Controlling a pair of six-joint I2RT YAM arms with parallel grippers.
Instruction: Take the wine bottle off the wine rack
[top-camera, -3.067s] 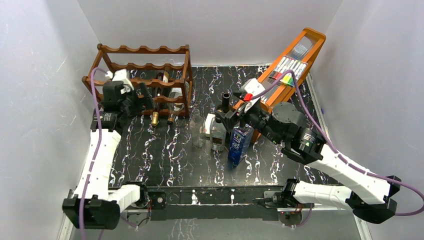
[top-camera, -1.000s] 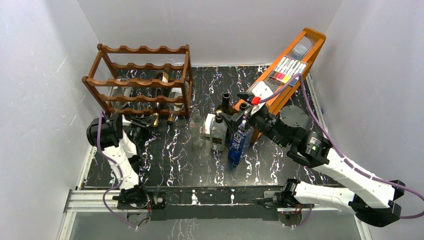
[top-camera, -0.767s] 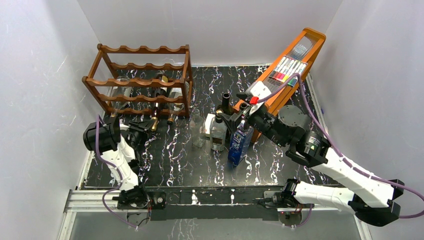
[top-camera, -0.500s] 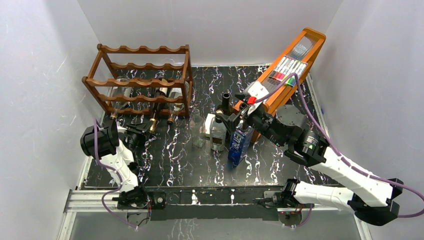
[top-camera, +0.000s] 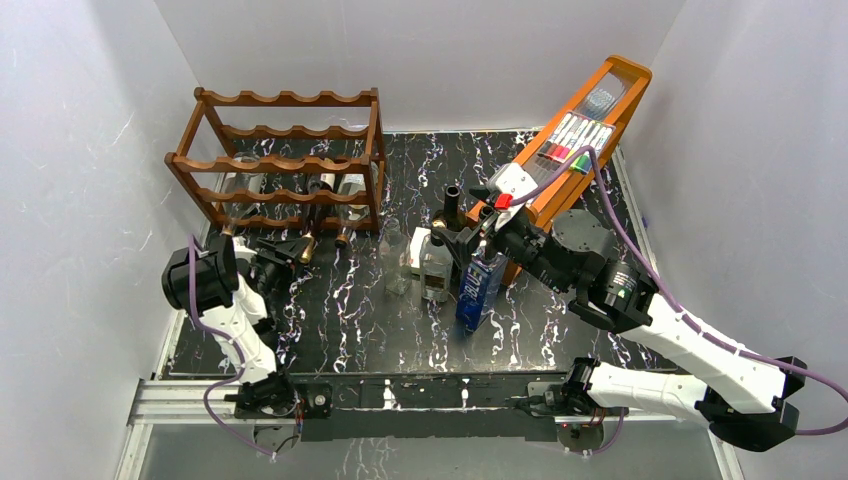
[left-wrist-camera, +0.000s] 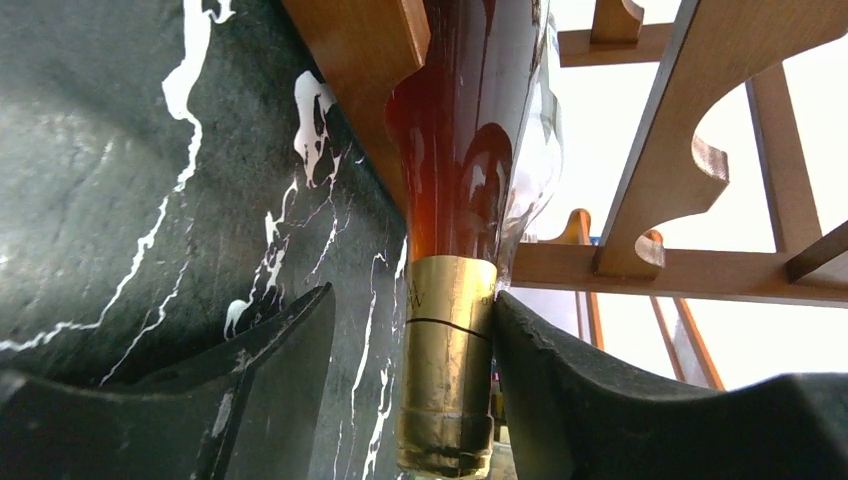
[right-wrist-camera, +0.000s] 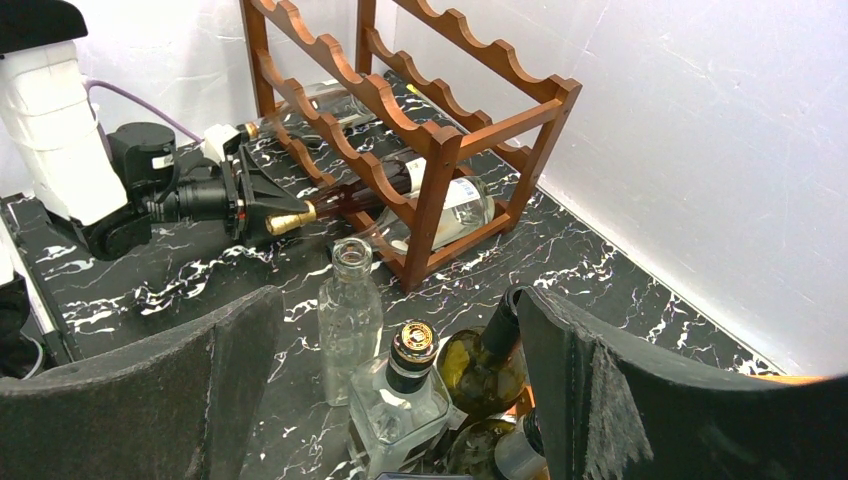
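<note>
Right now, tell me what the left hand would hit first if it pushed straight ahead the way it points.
The wine bottle. Its gold neck already lies between the fingers of the left hand, so its widening shoulder likely comes first, the rail of the wine rack close beside it; depth is unclear.

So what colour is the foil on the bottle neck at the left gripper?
Gold foil on the dark reddish glass wine bottle; clearest in left wrist view.

White arm links (top-camera: 700, 345), black joint housings (top-camera: 205, 280), purple cables (top-camera: 607, 205), black textured gripper fingers (right-wrist-camera: 640, 400)
</note>
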